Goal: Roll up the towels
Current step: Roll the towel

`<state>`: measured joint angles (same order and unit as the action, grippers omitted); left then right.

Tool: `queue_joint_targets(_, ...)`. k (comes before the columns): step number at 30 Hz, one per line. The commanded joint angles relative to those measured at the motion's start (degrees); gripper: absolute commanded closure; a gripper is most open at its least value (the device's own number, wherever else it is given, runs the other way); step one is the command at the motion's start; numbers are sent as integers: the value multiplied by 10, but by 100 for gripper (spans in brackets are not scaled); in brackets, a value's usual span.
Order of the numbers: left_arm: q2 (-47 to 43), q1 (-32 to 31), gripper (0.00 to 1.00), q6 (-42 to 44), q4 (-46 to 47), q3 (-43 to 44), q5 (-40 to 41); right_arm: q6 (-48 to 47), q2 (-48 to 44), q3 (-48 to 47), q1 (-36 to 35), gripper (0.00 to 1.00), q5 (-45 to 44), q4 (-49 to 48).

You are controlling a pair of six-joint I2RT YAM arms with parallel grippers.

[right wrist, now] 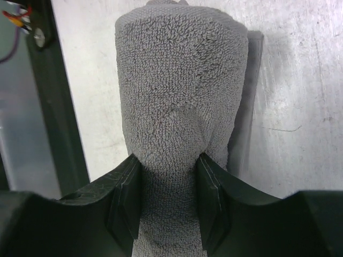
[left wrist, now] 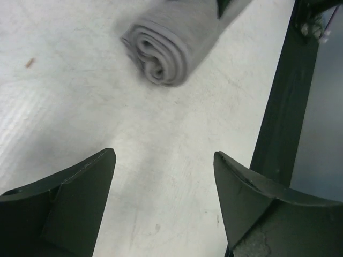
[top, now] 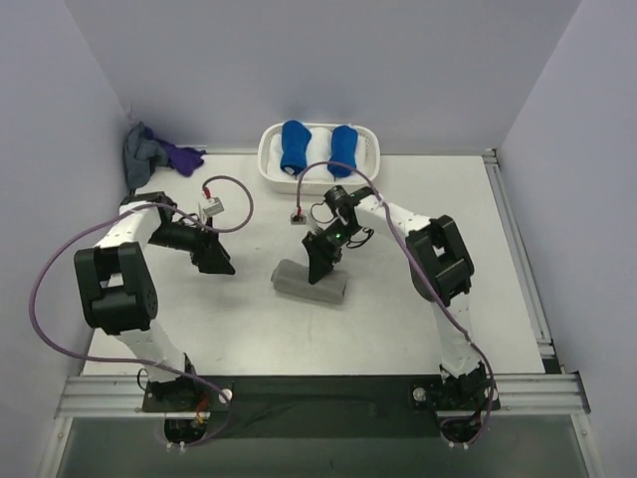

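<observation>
The rolled grey towel (top: 311, 283) lies on the surface (top: 488, 259) in the middle of the overhead frame, its long side running left to right. My right claw (top: 319, 265) is clamped on it. In the right wrist view the two fingers (right wrist: 126, 198) pinch the terry cloth near its lower end, and the fabric is squeezed narrow between them. My right arm rises from the lower right, folds at the elbow and reaches left, with the wrist tipped down over the roll.

My left claw (top: 216, 263) stands wide apart and holds nothing. It is left of the towel and clear of it, pointing down and right, with the elbow folded at the frame's left. A white basket (top: 267, 159) at the top centre holds two blue towel rolls (top: 296, 146).
</observation>
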<state>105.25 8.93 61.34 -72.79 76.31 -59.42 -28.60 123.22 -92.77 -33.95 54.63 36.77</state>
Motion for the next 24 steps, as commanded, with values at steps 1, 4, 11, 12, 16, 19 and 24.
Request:
queue_joint_targets(1, -170, -50, 14, -5, 165, -99, 32, 17, 58, -27, 13, 76, 43, 102)
queue_joint_targets(4, -249, -132, 11, -50, 271, -181, 97, 26, 78, -51, 23, 76, 74, 114)
queue_joint_targets(11, -397, -333, 6, -19, 534, -342, 320, 27, 131, -79, 26, 76, 108, 124)
queue_joint_targets(12, -399, -345, 6, -7, 549, -353, 323, 28, 136, -82, 26, 75, 111, 125)
queue_joint_targets(16, -393, -376, 6, 52, 585, -377, 319, 38, 156, -93, 27, 75, 131, 125)
queue_joint_targets(19, -373, -387, 6, 89, 619, -386, 301, 48, 176, -106, 28, 75, 144, 127)
queue_joint_targets(24, -310, -405, 6, 107, 654, -381, 284, 49, 194, -115, 28, 75, 156, 127)
